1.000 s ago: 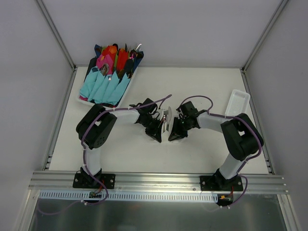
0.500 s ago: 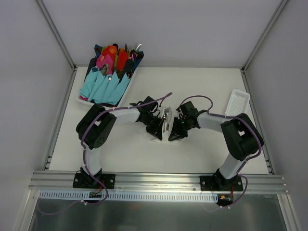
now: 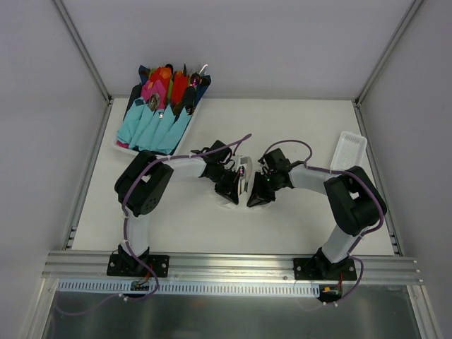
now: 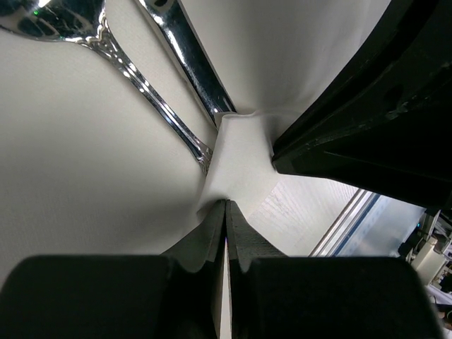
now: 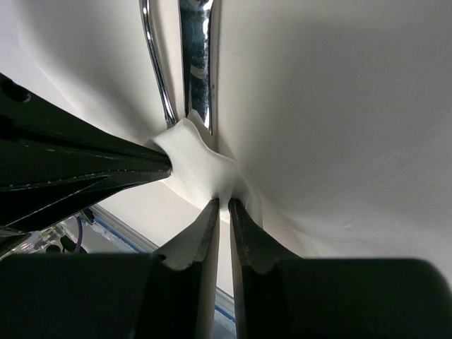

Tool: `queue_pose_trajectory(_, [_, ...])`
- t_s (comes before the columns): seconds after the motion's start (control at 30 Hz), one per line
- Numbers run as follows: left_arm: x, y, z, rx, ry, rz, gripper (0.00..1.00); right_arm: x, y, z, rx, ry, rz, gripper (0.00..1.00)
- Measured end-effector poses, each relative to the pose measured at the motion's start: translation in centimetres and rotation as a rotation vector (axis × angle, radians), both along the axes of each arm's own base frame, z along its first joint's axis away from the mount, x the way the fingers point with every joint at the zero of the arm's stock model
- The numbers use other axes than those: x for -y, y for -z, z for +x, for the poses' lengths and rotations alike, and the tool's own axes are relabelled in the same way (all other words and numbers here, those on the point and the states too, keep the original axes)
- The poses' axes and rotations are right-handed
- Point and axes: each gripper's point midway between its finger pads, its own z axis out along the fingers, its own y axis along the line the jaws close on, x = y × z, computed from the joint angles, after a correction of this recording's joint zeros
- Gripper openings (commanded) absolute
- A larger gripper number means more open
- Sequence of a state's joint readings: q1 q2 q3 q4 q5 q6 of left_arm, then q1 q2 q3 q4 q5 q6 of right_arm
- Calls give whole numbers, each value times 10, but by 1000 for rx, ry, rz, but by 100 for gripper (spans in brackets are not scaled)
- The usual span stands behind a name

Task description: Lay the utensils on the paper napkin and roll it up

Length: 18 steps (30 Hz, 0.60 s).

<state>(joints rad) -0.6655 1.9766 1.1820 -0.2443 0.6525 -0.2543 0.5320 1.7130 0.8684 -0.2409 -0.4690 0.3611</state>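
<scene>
Clamped on the napkin with left gripper and right gripper, jaws together on its bunched edge, beside the utensils.

No lettering, number, brand mark or sign can be read in any of the three views. Neither the thin white paper napkin nor the shiny metal utensils lying on it carries any legible mark.
</scene>
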Motion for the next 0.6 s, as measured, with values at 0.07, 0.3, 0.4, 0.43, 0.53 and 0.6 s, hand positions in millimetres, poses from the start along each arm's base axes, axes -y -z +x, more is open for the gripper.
queue_pose_trajectory(0.07, [0,0,0,-1,-1,0,0,0,0,0,1,-1,-1,15])
queue_pose_trajectory(0.3, [-1,0,1,-7,-11,2,0,6,-2,-1,12,-1,-29,16])
queue_pose_trajectory(0.4, [-1,2,2,-16,-20,4,0,10,-1,-1,11,-2,-42,16])
queue_pose_trajectory(0.43, [-1,2,1,-18,-21,4,0,11,0,-1,10,-2,-45,16])
queue_pose_trajectory(0.53, [-1,2,1,-21,-24,4,0,13,0,-1,9,-3,-51,16])
queue_pose_trajectory(0.6, [0,2,2,-20,-25,2,0,15,0,-1,10,-5,-54,16])
